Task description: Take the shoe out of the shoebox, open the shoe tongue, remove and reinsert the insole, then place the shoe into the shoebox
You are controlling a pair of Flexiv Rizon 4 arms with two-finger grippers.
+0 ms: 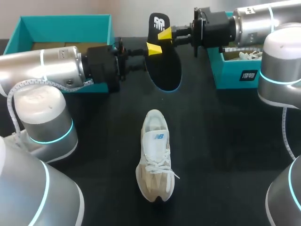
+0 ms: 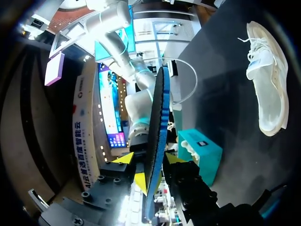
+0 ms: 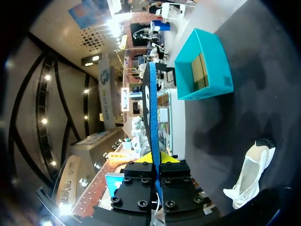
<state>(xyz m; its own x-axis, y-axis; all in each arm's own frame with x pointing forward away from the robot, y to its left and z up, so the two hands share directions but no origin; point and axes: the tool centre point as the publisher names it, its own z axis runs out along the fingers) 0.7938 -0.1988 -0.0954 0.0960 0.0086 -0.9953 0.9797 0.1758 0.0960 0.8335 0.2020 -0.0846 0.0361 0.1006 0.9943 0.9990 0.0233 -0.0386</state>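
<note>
The black insole [image 1: 164,61] with a blue rim is held flat in the air over the far middle of the table. My right gripper [image 1: 163,34] is shut on its far end; in the right wrist view the insole [image 3: 151,108] rises straight out from between that gripper's [image 3: 156,160] tips. My left gripper [image 1: 151,49] straddles the insole [image 2: 157,132] nearer me. Its [image 2: 149,165] yellow tips stand close on either side, slightly apart from it, so it is open. The white and beige shoe [image 1: 155,160] lies upright on the black table, toe toward me, also seen as the shoe [image 2: 268,80] and the shoe [image 3: 249,176].
A teal shoebox part [image 1: 66,23] stands at the far left behind my left arm, seen too as the teal box [image 3: 202,66]. A second teal box [image 1: 230,70] with paper inside stands at the far right under my right arm, also the box [image 2: 202,150].
</note>
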